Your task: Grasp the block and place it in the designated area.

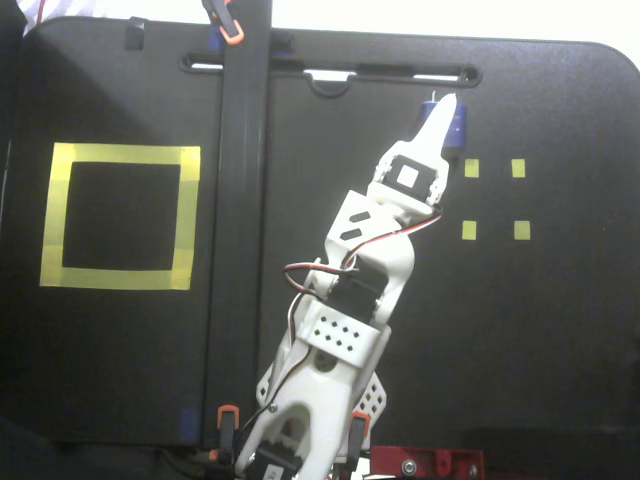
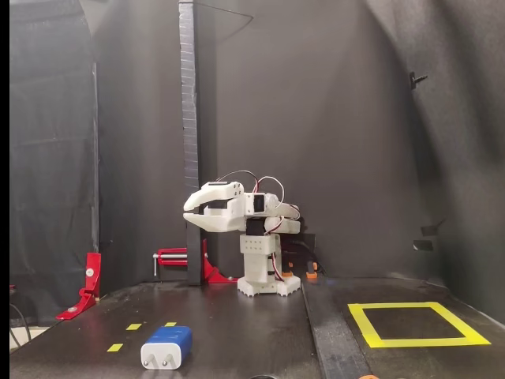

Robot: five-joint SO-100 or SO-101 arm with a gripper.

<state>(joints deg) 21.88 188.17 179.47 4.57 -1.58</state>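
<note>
block (image 2: 166,347) looks light, rigid, kinda slick plastic | grab its flat sides, skip the prongs | gripper (image 2: 192,214) slightly open, empty, up high
</note>
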